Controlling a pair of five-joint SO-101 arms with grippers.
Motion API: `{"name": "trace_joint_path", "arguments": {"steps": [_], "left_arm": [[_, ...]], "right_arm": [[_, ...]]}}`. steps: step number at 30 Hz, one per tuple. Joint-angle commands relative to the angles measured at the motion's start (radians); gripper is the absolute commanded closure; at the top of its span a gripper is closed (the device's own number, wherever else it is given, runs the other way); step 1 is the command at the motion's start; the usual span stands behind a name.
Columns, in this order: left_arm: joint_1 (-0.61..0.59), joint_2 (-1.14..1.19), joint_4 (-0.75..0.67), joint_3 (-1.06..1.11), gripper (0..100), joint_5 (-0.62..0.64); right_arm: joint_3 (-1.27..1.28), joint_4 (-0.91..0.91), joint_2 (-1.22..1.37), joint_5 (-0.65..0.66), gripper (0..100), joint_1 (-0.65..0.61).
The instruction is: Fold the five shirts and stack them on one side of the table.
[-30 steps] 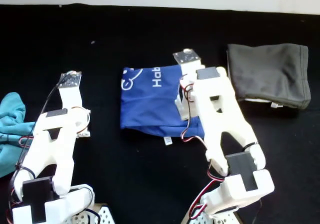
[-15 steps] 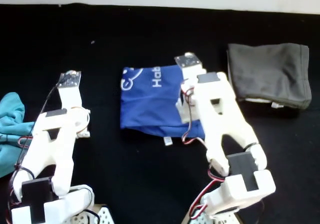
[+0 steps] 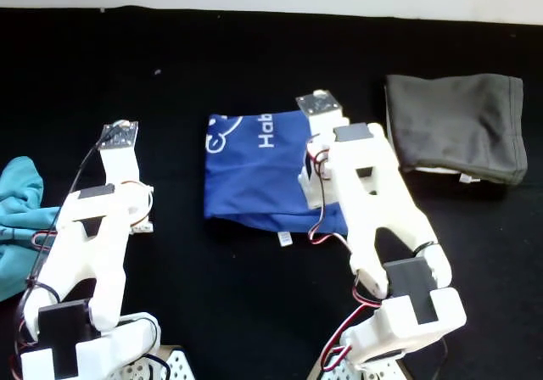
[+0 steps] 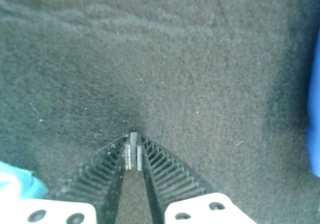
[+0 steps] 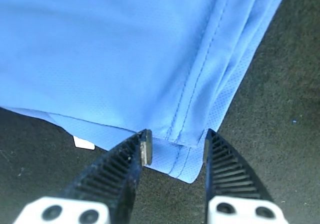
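Right gripper (image 5: pixel 177 145), having edged slightly nearer over the last second, is hovering with jaws parted astride the near corner of the folded blue shirt (image 3: pixel 254 176) mid-table, probably preparing a grasp, while the left gripper (image 4: pixel 132 153) is resting pinched together and empty over black tablecloth (image 4: pixel 190 59).

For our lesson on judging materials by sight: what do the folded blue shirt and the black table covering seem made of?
Folded blue shirt: probably thin synthetic sports knit, matt; tiny mesh holes and stitched hems show. Black table covering: seemingly felt-like cloth, matt; fuzzy nap with lint specks.
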Motion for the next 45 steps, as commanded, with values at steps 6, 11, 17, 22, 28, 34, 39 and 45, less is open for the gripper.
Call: {"name": "trace_joint_path", "arguments": {"steps": [6, 11, 17, 22, 28, 34, 39, 45], "left_arm": [[-0.001, -0.001, -0.034, 0.001, 99, 0.002], [-0.001, -0.001, -0.034, 0.001, 99, 0.002], [-0.001, -0.001, -0.034, 0.001, 99, 0.002], [-0.001, -0.001, -0.034, 0.001, 99, 0.002], [-0.001, -0.001, -0.034, 0.001, 99, 0.002], [-0.001, -0.001, -0.034, 0.001, 99, 0.002], [-0.001, -0.001, -0.034, 0.001, 99, 0.002], [-0.001, -0.001, -0.034, 0.001, 99, 0.002]], "right_arm": [[0.031, -0.071, 0.062, -0.008, 88.6, 0.008], [0.027, -0.071, 0.145, -0.008, 88.6, 0.012], [-0.001, -0.085, 0.143, -0.012, 89.0, 0.012], [-0.101, -0.012, 0.143, -0.012, 89.0, 0.030], [-0.206, 0.104, 0.145, -0.008, 92.3, 0.045], [-0.205, 0.105, 0.145, -0.008, 99.1, 0.045], [-0.213, 0.116, 0.142, -0.008, 99.2, 0.048], [-0.226, 0.170, 0.024, -0.008, 99.2, 0.090]]}}
